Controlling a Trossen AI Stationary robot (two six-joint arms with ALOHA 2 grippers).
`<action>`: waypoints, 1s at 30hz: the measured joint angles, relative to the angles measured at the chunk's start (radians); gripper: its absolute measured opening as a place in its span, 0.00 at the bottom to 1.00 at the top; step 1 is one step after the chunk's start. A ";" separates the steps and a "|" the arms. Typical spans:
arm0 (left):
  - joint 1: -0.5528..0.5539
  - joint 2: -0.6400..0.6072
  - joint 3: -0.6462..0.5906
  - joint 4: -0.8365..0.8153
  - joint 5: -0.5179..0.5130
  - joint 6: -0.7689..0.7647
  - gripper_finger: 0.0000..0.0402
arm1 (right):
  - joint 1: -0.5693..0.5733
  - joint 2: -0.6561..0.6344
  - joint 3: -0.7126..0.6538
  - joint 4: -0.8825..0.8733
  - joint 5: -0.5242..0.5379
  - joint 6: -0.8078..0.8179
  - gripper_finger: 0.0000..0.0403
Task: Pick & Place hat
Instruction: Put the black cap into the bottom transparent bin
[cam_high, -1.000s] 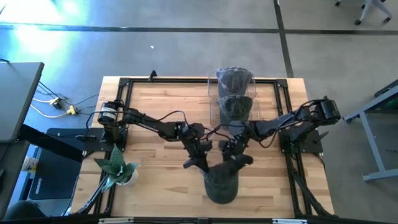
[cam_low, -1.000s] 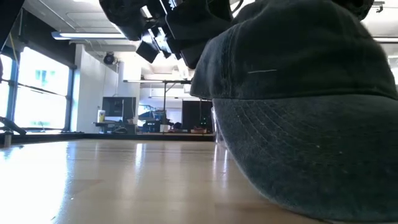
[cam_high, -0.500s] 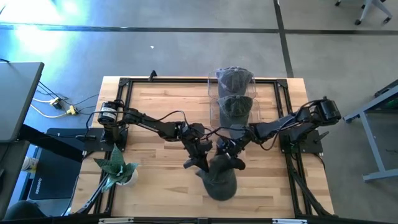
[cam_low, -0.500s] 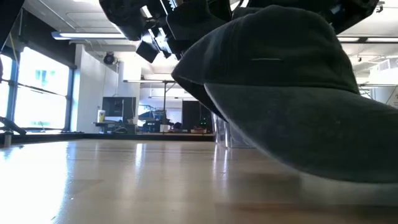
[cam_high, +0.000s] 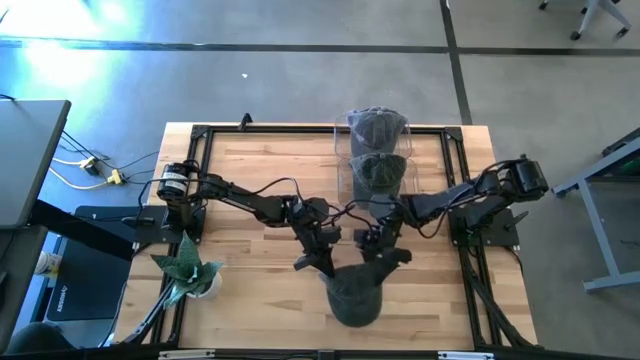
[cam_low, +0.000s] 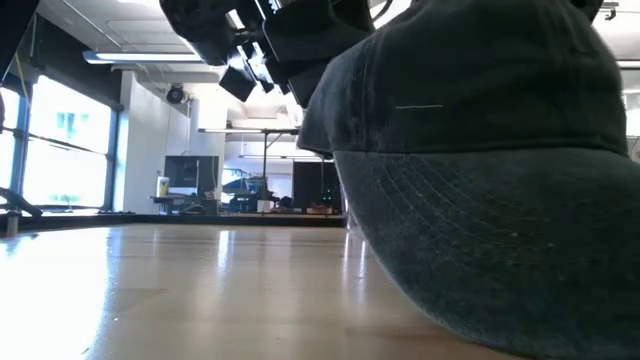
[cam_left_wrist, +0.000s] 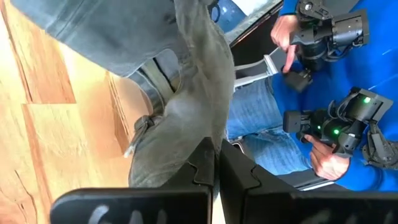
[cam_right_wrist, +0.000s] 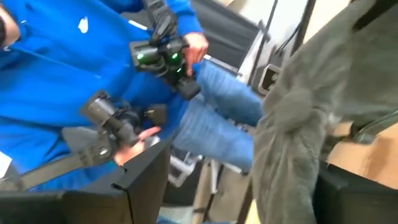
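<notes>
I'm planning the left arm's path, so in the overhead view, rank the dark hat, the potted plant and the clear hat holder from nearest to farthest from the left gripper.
From the left gripper:
1. Dark hat, right at the gripper, near the table's front edge.
2. Clear hat holder, toward the back middle of the table.
3. Potted plant, at the front left corner.

One camera looks straight down on the whole table (cam_high: 250, 180). One sits low, very near the hat (cam_low: 480, 180). Both wrist cameras see it close.
</notes>
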 joint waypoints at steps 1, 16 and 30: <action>0.000 0.000 0.000 0.000 0.000 0.000 0.00 | -0.004 0.000 0.000 0.001 0.012 -0.011 0.65; 0.000 0.000 0.000 -0.002 0.014 -0.002 0.00 | 0.012 0.000 0.000 0.021 0.398 -0.348 0.89; 0.000 0.000 0.000 -0.002 0.051 -0.023 0.00 | 0.025 0.000 0.000 -0.040 -0.065 -0.049 0.83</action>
